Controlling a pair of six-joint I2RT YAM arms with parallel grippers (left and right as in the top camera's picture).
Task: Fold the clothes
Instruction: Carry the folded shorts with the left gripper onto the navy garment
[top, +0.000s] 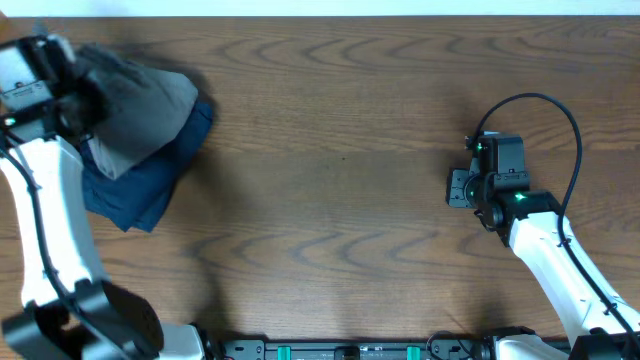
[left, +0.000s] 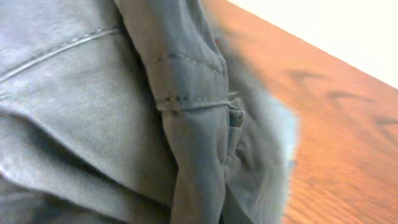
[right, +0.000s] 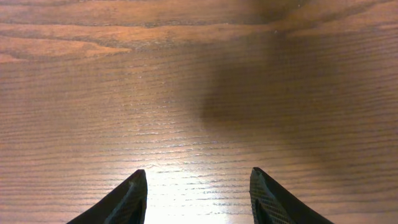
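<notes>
Left gripper (top: 85, 100), upper left of the overhead frame, is buried in the bunched grey shorts (top: 140, 105) atop the navy garment (top: 140, 190) — shut on them, holding them above the table — while the right gripper (right: 196, 171) hangs spread over the table (top: 340, 150), mid-right.

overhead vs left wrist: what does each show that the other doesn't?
Overhead only: the dark navy garment lying partly under the grey shorts, the left arm reaching into that pile, and the right tool over bare table, well apart from the clothes.
Left wrist only: close detail of the shorts, namely a stitched seam and creased folds.
Both: the grey shorts and the wooden table.
</notes>
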